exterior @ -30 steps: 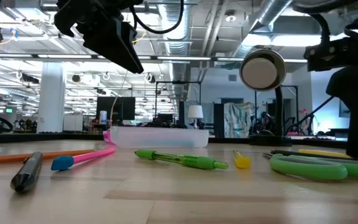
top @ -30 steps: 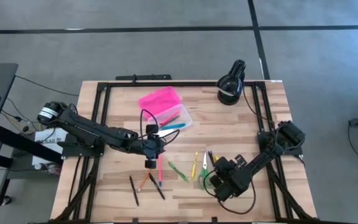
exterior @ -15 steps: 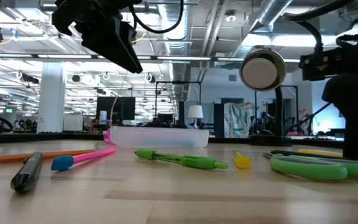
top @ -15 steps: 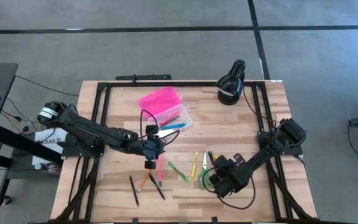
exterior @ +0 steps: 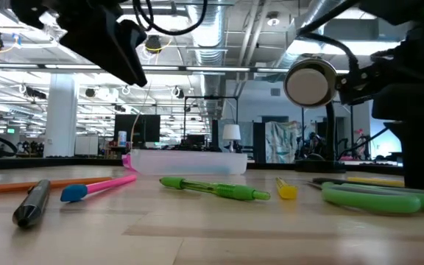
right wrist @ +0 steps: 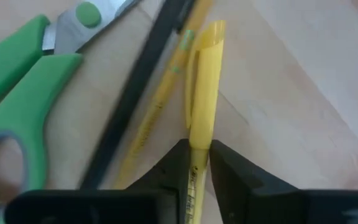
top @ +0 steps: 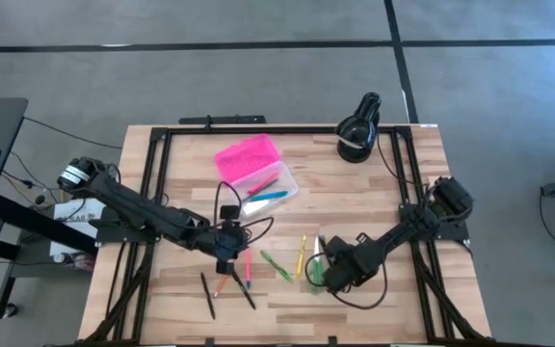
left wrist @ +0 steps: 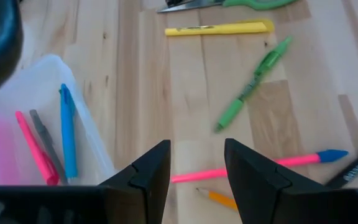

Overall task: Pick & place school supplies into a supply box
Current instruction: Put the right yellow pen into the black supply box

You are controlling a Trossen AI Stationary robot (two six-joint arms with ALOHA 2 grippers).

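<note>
Pens and pencils lie loose on the wooden table: a pink pen (left wrist: 253, 168), a green pen (left wrist: 253, 78), an orange pencil (left wrist: 219, 199) and black pens (top: 244, 291). The supply box (top: 276, 183) has a clear base and its pink lid (top: 247, 154) thrown back. Inside it lie a blue, a pink and a grey pen (left wrist: 67, 140). My left gripper (left wrist: 197, 168) hangs open above the pink pen. My right gripper (right wrist: 199, 171) is shut on a yellow pen (right wrist: 202, 93), beside the green-handled scissors (right wrist: 17, 87). My right gripper pinches the yellow pen's barrel (right wrist: 199, 152) between its two fingers. The fingers come from above, pointing steeply down, and stand across the pen. The pen lies on the table beside a yellow pencil (right wrist: 157, 106) and a black pen (right wrist: 135, 93).
A black round lamp-like object (top: 359, 125) stands at the far right of the table, and black cables loop near both grippers. Another yellow pen (top: 303, 253) lies left of the scissors. A black frame runs along the table's edges.
My left gripper has gone toward the table's near edge and a little left, staying open above the pens. My right gripper has gone down a little toward the table, over the scissors and yellow pen, and has turned about its wrist.
</note>
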